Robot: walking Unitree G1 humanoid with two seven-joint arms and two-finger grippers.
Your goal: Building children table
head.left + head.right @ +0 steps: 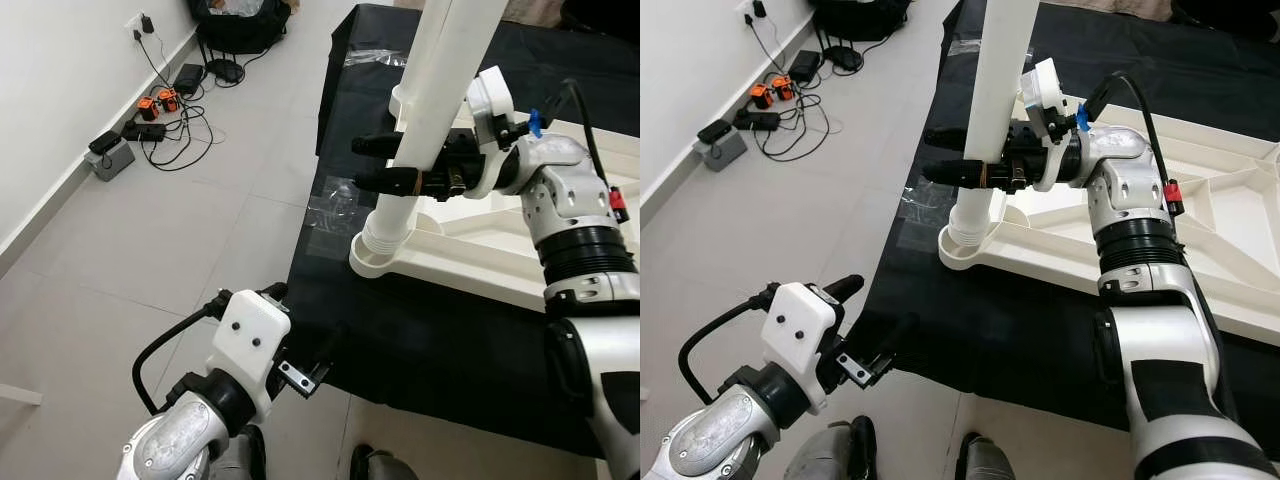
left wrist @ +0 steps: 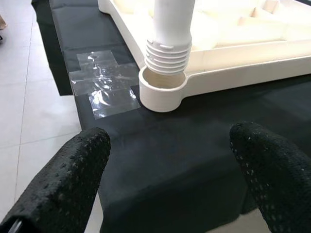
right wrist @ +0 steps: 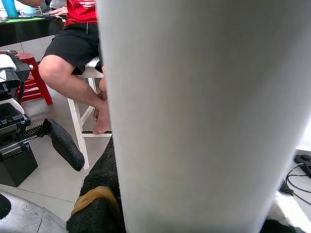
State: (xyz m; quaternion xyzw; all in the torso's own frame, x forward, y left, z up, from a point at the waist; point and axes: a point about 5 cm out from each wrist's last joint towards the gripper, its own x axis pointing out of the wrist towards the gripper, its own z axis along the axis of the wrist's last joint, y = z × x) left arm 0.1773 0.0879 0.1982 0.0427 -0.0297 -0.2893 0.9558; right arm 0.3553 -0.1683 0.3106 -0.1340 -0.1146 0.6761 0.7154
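Both head views look down and forward from above the corner socket [image 1: 378, 255] of the white tabletop [image 1: 1200, 250] — the right eye shows it shifted slightly leftward. The left wrist camera sits low and near, facing that same socket across the black cloth [image 2: 194, 160] between its own fingertips [image 2: 73, 174]. The right wrist camera is pressed almost against the white leg [image 3: 194, 111] standing over the socket, looking past it into the room — toward a seated person [image 3: 77, 53].
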